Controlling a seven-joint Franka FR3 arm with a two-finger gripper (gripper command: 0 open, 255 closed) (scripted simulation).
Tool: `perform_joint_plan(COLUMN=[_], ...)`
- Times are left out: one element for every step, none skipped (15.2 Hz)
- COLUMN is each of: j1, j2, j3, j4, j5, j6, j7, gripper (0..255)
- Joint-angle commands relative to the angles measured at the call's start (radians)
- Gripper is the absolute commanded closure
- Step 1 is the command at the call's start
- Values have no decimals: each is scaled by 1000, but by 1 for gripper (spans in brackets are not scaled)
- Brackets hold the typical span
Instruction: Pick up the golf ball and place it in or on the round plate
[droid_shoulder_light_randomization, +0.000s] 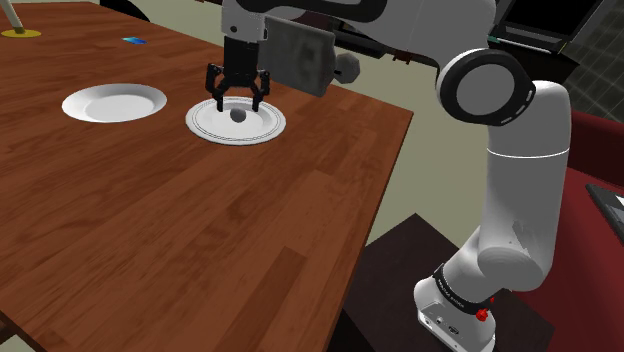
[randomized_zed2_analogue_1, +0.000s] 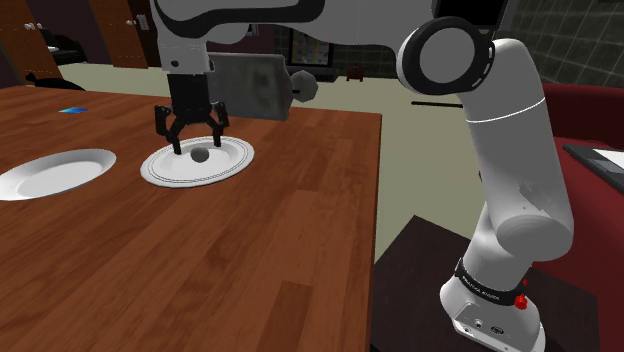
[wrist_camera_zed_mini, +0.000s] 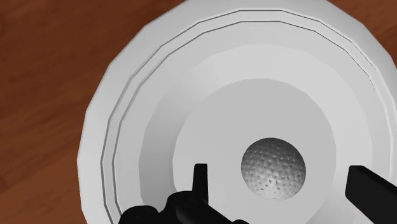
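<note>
1. Fingers of the black gripper (droid_shoulder_light_randomization: 238, 104) stand spread, touching nothing.
2. Between them, just below, lies the golf ball (wrist_camera_zed_mini: 273, 168): pale grey, finely dimpled.
3. It rests mid-well in the white, ringed round plate (wrist_camera_zed_mini: 146, 95) on the brown wooden table (droid_shoulder_light_randomization: 200, 230).

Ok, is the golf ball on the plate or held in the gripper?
On the plate: the golf ball rests in the round plate, and the gripper is open, fingers either side not touching it.
</note>
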Motion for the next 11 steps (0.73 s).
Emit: perform_joint_plan(j1=[6,14,24,36,37,37,37,37,37,37,37], j2=[15,36,62,90,90,90,90,90,90,90,90], j3=[-1,-2,-4,-6,-6,-7,-7,-7,-7,-7,-7], j4=[59,125,204,278,279,279,278,279,279,279,279], j5=[-5,-10,-18,-26,-26,-26,-25,-26,-26,-26,-26], j6=[-43,-90,-141,-187,-188,-188,-188,-188,-188,-188,-188], j7=[2,5,8,10,10,10,10,10,10,10,10], gripper=[0,0,0,0,0,0,0,0,0,0,0])
